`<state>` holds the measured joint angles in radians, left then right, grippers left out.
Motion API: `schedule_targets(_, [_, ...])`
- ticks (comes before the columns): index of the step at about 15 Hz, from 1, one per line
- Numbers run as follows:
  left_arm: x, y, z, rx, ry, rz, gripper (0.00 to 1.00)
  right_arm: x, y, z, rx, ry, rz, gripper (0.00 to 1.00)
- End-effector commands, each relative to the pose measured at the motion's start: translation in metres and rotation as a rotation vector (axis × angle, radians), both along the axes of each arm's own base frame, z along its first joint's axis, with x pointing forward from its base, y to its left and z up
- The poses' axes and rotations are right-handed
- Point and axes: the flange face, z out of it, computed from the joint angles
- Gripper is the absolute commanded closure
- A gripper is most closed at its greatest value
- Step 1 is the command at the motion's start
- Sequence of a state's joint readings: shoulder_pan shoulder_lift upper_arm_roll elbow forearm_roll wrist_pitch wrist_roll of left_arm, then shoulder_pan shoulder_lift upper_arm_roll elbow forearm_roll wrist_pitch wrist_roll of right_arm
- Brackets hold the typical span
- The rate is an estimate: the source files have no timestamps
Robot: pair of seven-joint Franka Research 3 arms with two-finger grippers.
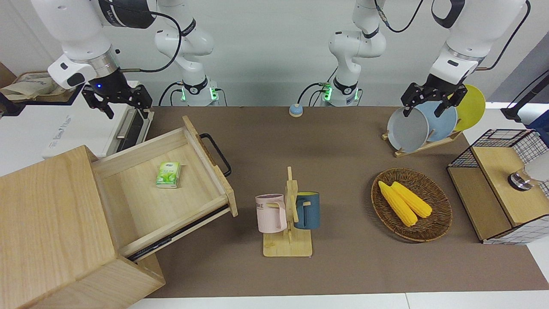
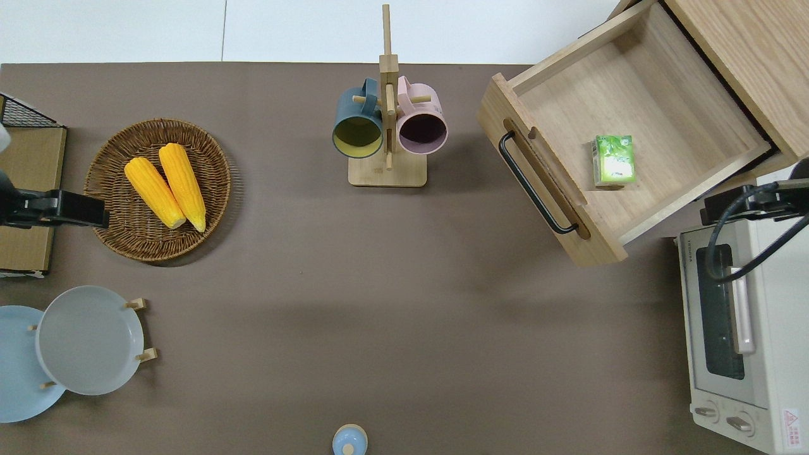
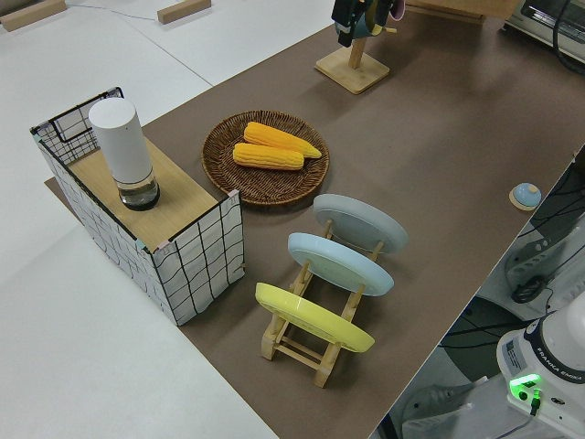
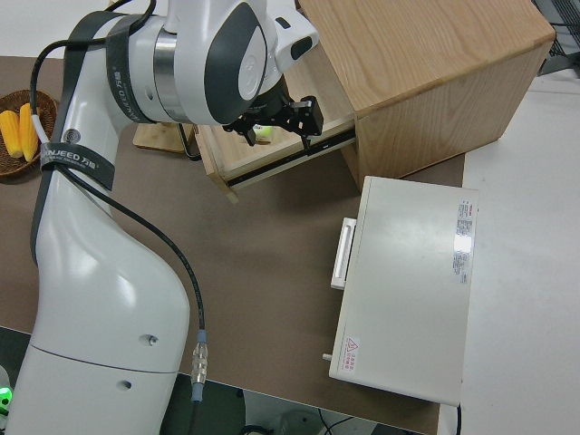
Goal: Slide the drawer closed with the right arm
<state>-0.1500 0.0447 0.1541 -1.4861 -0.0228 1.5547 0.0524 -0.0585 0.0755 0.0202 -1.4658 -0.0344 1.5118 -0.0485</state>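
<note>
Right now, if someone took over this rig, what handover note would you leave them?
Right gripper: open, empty, in the air over the toaster oven corner next to the drawer.
Left arm: parked.
Drawer: pulled far out of the cabinet, a small green packet lying inside; black handle untouched.
Done: nothing yet.
Left: bring the right gripper to the drawer front and push it fully in.

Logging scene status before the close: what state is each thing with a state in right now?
Light-wood drawer with black bar handle: pulled open, a green packet inside.
White toaster oven: door shut.
Right gripper: open, holding nothing, over the oven's edge.
Left gripper: open, parked.
Pink mug and blue mug: hung on the wooden stand.
</note>
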Motion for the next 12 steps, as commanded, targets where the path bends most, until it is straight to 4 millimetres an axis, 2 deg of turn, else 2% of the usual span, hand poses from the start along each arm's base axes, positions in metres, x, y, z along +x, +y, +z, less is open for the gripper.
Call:
schedule_targets(1, [0.004,0.0,0.003,0.018,-0.009,-0.006,0.0,-0.002,-0.002,0.001,-0.006,0.001,0.025,0.498])
schedule_targets(2, [0.004,0.0,0.003,0.017,-0.009,-0.006,0.0,-0.003,-0.005,0.0,-0.003,0.012,0.032,0.772])
schedule_targets(3, [0.004,0.0,0.003,0.017,-0.009,-0.006,0.0,-0.004,-0.004,-0.001,-0.002,0.021,0.036,0.998])
schedule_targets(10, [0.004,0.0,0.003,0.017,-0.009,-0.006,0.0,-0.005,0.0,0.002,0.007,0.016,0.04,1.0])
schedule_targets(12, [0.004,0.0,0.003,0.017,-0.009,-0.006,0.0,-0.009,0.0,0.014,0.006,0.023,0.035,1.0])
